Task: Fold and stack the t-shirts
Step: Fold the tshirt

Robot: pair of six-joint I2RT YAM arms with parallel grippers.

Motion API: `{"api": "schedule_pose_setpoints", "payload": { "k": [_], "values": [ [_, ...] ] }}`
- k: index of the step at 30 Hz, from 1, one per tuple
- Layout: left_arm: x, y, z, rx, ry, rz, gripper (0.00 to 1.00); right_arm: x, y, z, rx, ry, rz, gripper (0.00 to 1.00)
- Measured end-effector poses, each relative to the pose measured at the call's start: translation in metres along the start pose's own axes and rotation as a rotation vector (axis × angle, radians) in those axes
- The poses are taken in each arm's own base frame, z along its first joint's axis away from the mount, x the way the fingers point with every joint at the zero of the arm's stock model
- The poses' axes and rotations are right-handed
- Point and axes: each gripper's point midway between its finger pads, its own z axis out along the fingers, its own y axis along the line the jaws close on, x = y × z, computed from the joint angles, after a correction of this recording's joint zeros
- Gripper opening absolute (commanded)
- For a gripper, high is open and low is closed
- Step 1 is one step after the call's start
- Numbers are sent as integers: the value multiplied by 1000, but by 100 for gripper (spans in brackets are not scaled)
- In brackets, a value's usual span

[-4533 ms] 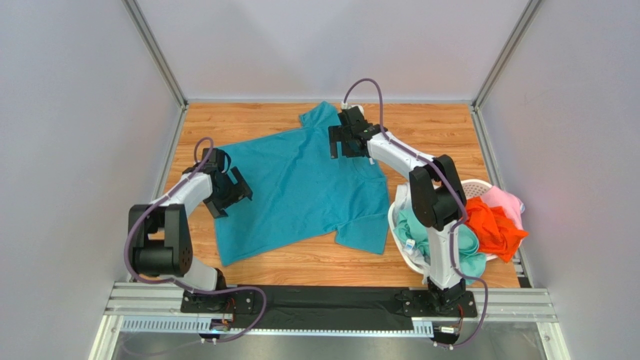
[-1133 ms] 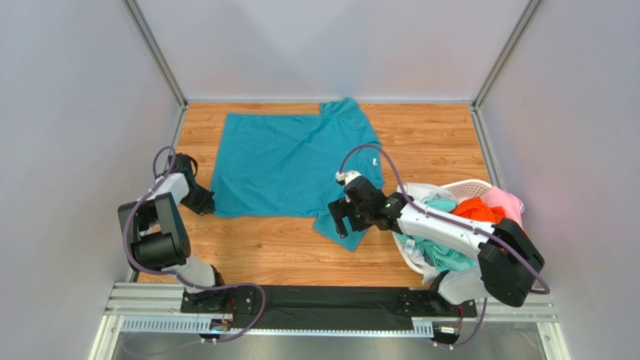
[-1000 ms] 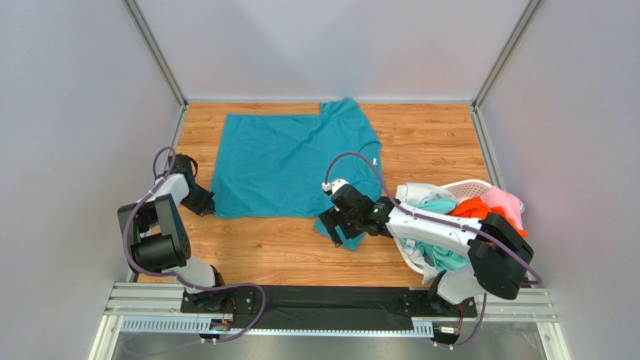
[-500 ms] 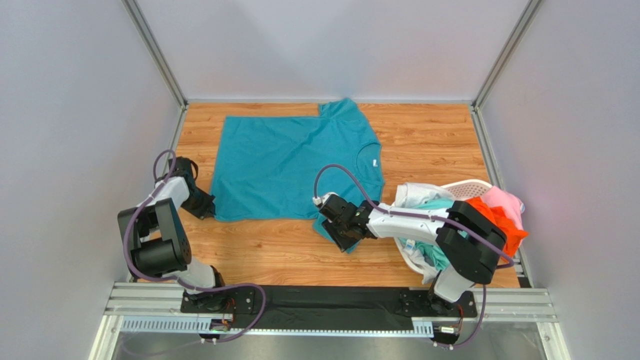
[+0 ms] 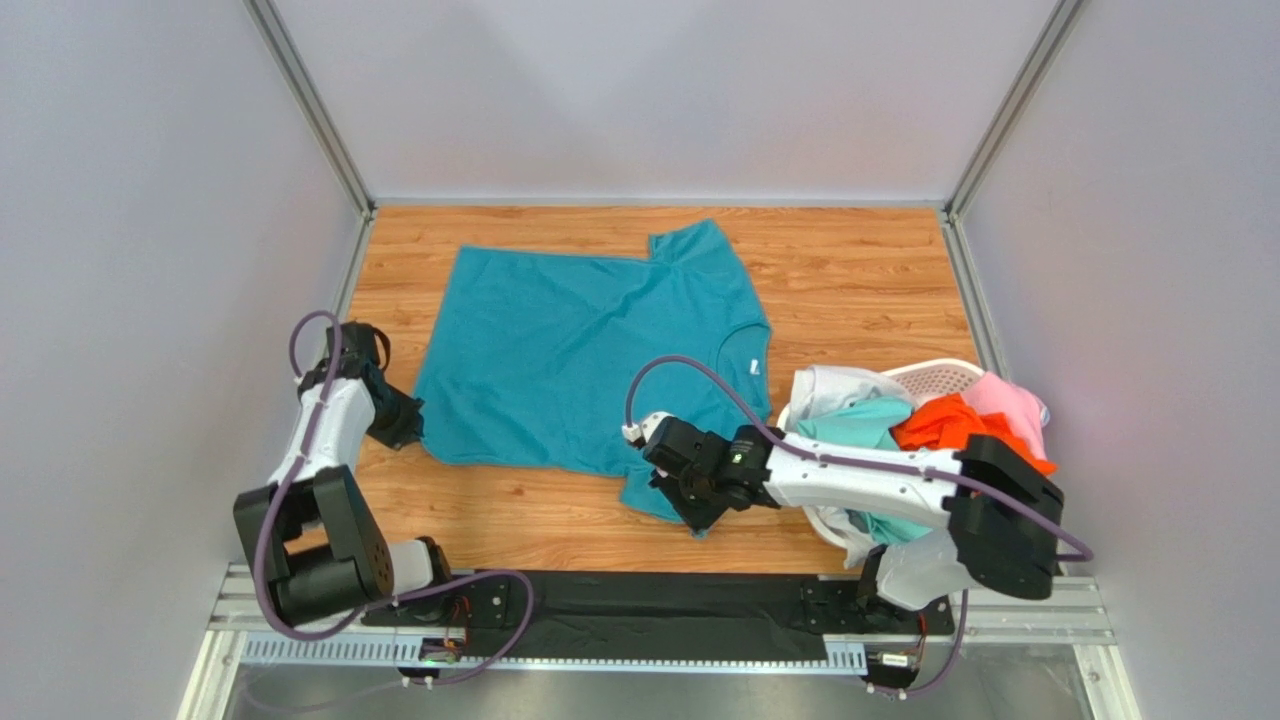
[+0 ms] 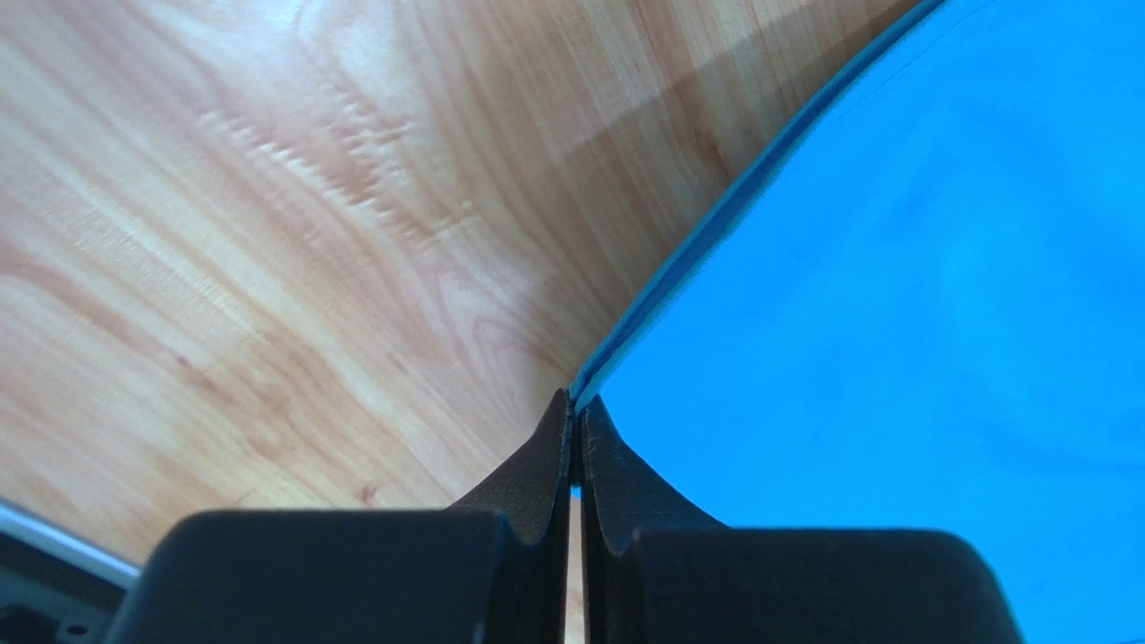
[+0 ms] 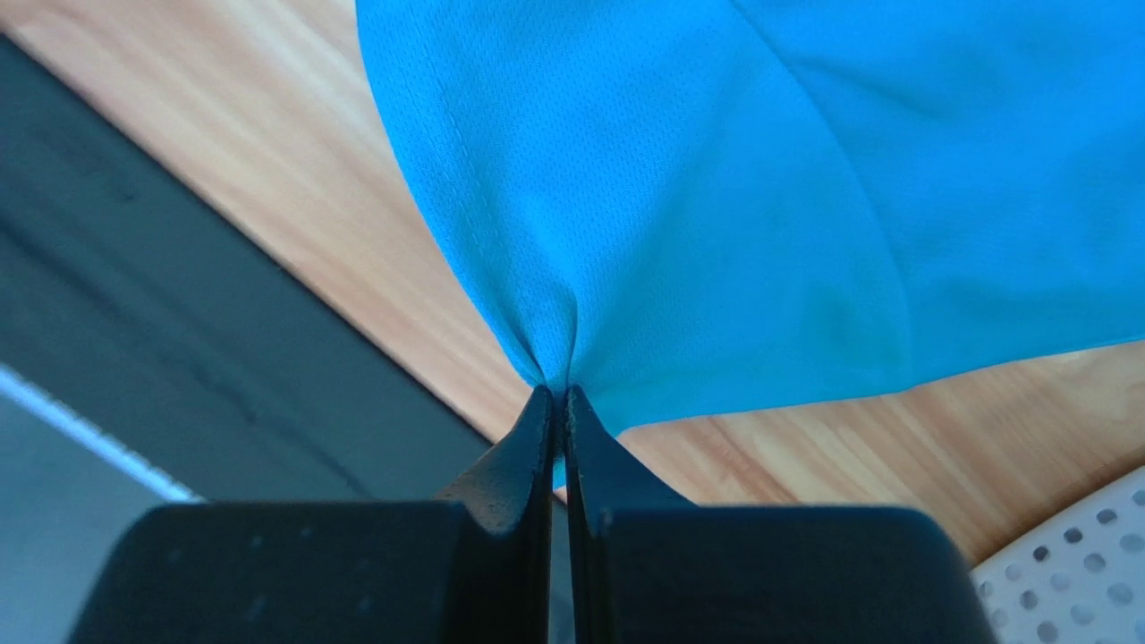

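Left gripper (image 6: 575, 409) clamps the teal t-shirt's (image 5: 571, 353) near-left corner, right gripper (image 7: 558, 396) its near sleeve; lift evenly, I'd say, keeping cloth taut.

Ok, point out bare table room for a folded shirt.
Most bare table: the far right corner, between the teal t-shirt, the right wall and the laundry basket. A narrower strip lies between the shirt's near hem and the arm bases. Crowded: near right, around basket and right gripper.
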Motion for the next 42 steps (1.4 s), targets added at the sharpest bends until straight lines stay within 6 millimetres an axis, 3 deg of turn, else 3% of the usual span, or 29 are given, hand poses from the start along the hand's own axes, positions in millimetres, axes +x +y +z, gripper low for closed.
{"api": "schedule_pose_setpoints", "payload": {
  "k": [4,9,22,34,42],
  "values": [
    [-2,3,-16,14,-39,-4,0,-4,9,-26,-57,-56,7,0],
    [2,4,-21,19,-21,-7,0,-15,-2,-40,-28,-89,38,0],
    [-23,-34,-35,96,-10,-25,0,-97,-93,-61,233,-229,207,0],
    [-43,-69,-16,121,47,-35,0,-123,-142,-60,327,-229,256,0],
    [-54,-96,-4,137,50,-8,0,-139,-163,-54,354,-218,257,0]
  ]
}}
